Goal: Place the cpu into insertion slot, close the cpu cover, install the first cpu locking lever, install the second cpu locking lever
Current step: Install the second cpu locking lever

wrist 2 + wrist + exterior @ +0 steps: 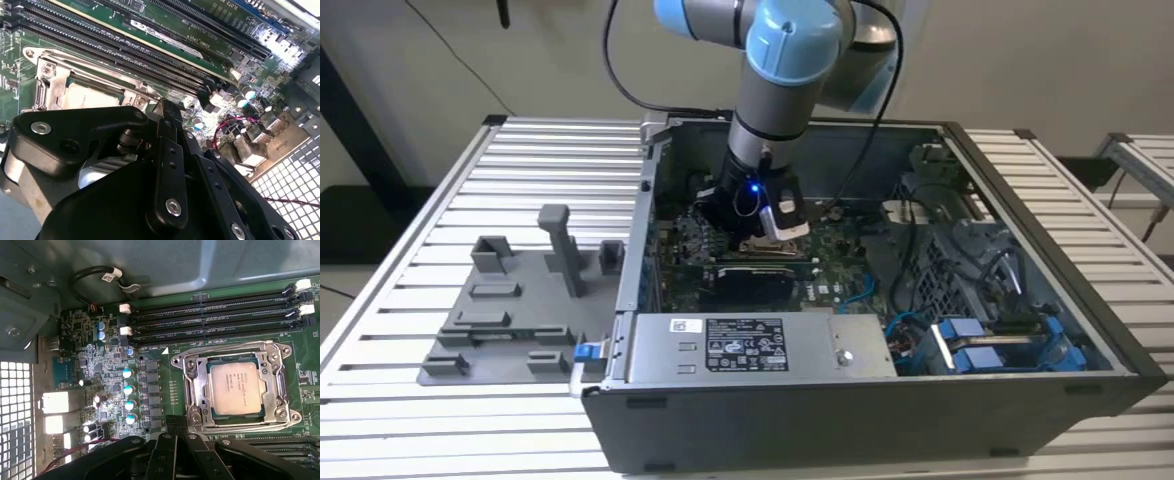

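Silver-tan cpu (235, 389) seated flat under closed silvery cpu cover (194, 390)

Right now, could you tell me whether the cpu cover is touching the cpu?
Cannot tell. In the first wrist view the cpu cover frames the cpu, but no contact or gap shows plainly.

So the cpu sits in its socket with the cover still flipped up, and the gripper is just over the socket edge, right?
Not quite. The first wrist view shows the cpu cover closed flat around the cpu, not flipped up. The gripper does sit at the socket edge.
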Available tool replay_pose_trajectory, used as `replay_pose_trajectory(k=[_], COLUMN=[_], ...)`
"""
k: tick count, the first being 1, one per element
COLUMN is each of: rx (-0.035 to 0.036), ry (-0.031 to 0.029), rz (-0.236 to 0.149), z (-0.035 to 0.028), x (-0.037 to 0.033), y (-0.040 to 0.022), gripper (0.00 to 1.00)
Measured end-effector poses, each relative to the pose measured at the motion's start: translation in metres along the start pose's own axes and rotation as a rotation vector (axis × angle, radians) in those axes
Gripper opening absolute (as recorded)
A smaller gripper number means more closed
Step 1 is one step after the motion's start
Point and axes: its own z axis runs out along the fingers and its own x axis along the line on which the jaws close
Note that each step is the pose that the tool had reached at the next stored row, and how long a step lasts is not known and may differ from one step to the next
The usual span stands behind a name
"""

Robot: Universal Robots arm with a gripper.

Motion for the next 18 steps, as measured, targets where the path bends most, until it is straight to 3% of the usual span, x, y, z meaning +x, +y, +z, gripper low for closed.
replay_pose_trajectory(k=[18], rx=[0.0006], ry=[-0.0004], rz=[0.001], z=[0.0078], x=[-0.0008], y=[-0.0006], gripper=[0.11])
